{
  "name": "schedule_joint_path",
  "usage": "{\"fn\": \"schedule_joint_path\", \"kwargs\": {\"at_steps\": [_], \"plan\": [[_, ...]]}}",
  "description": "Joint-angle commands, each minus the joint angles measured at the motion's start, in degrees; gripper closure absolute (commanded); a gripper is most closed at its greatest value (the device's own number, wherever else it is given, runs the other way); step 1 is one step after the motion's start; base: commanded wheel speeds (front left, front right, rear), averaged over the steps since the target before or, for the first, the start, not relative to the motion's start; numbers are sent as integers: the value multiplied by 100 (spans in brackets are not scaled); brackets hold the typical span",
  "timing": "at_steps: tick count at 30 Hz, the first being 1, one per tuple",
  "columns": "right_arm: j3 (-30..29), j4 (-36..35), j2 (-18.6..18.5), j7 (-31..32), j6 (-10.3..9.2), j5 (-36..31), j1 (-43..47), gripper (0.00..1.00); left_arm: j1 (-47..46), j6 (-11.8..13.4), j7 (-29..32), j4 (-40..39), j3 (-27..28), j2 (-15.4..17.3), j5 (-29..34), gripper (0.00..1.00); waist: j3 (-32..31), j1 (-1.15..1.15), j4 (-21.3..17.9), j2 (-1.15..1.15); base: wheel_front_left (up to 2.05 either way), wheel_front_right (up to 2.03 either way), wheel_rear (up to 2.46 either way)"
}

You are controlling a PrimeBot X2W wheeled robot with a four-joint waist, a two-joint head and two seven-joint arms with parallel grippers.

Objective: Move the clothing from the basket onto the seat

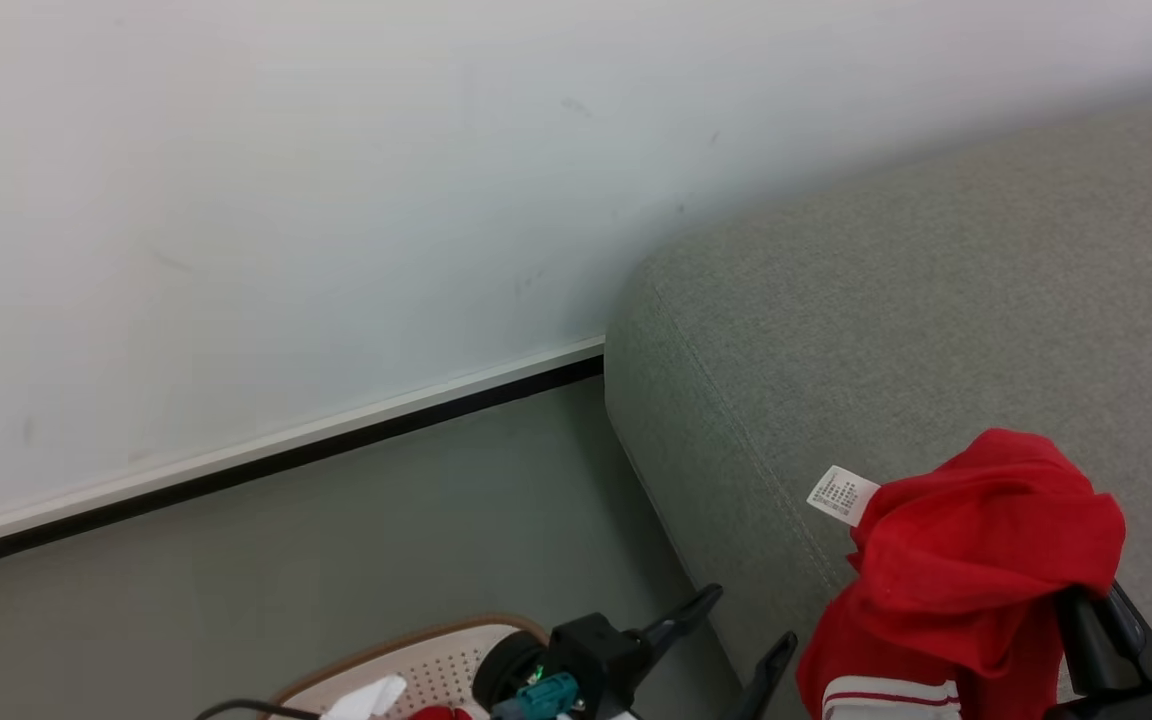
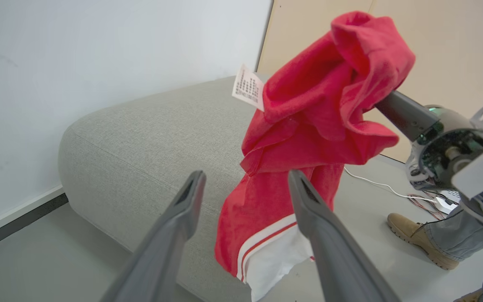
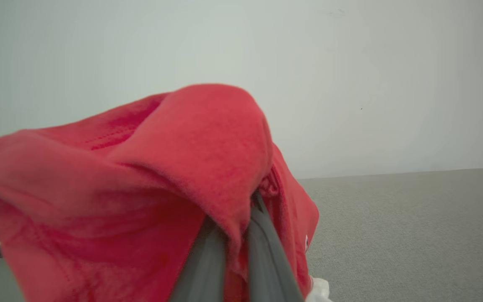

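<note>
The right gripper (image 3: 238,245) has its two dark fingers (image 3: 266,256) drawn close together on a fold of the clothing (image 3: 162,176), and the red fabric drapes over their tips and hides them. The left gripper (image 2: 245,176) stands spread with nothing between its fingers, just beside the hanging cloth.

In the head view the clothing (image 1: 976,560) hangs at five o'clock by the front edge of the seat (image 1: 936,300). Its white label tag (image 1: 842,495) sticks out toward ten o'clock. I cannot tell whether the cloth touches the cushion. The basket (image 1: 456,655) sits on the grey floor (image 1: 386,520) at six o'clock, partly behind the left arm. A white wall (image 1: 236,200) with a dark skirting strip runs behind everything.

The left wrist view shows the garment's full drop. Its white striped hem hangs at six o'clock in front of the seat's face. At four o'clock it also takes in a person's tan boot (image 2: 413,235) and a white cable (image 2: 371,184) on the floor. The right wrist view gives the pinch up close, with the seat top spreading toward three o'clock.
</note>
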Motion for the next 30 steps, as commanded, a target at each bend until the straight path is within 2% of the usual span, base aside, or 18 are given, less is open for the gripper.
{"fn": "schedule_joint_path", "kwargs": {"at_steps": [1,9,12,18,24,30], "plan": [[-22,-50,-52,-8,3,-1,30,100,-49,-19,-47,16,0,6,-14,0,42,0,-37,0,0,0,0],[-113,-38,-130,-53,3,65,-195,100,-327,-28,56,-35,1,33,62,0,473,0,54,0,0,0,0],[-136,26,-169,-102,3,82,-466,100,-602,-60,151,-80,10,26,165,0,868,0,155,0,0,0,0],[-239,294,-193,-170,2,-35,-1609,100,-1360,-93,380,-185,136,102,398,0,1926,0,318,0,0,0,0],[-435,800,-554,-207,2,-78,-2964,100,-2140,-138,551,-237,283,169,606,0,2767,0,566,0,0,0,0],[-616,1342,-1041,-202,2,-120,-4043,100,-2638,-174,580,-261,388,136,729,0,3240,0,740,0,0,0,0]]}}
